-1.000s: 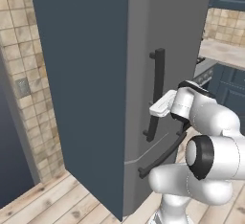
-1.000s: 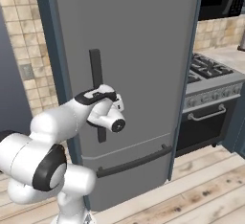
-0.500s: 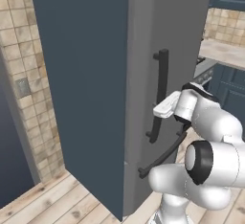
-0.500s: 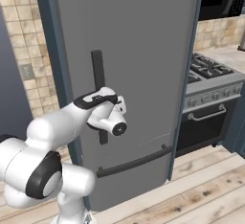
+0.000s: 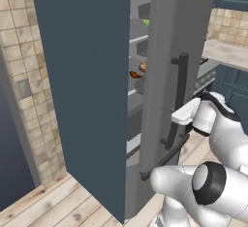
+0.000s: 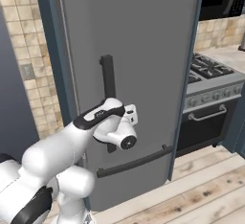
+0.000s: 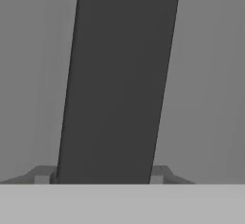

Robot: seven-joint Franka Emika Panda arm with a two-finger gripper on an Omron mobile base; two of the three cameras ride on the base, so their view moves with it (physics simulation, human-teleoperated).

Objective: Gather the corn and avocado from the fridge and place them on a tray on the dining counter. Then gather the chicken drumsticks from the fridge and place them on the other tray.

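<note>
Fridge door (image 5: 167,51) now swung ajar, shelves and food showing at 11 o'clock; claw (image 7: 103,176) straddles the door handle (image 7: 117,79), grip kept, pulling door wider next

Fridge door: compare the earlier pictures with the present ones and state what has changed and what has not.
The fridge door has swung open; in the left base view a gap now shows shelves with food inside. The gripper is still at the vertical handle, its fingertips on either side of the bar. The lower drawer handle, stove and floor are unchanged.
</note>
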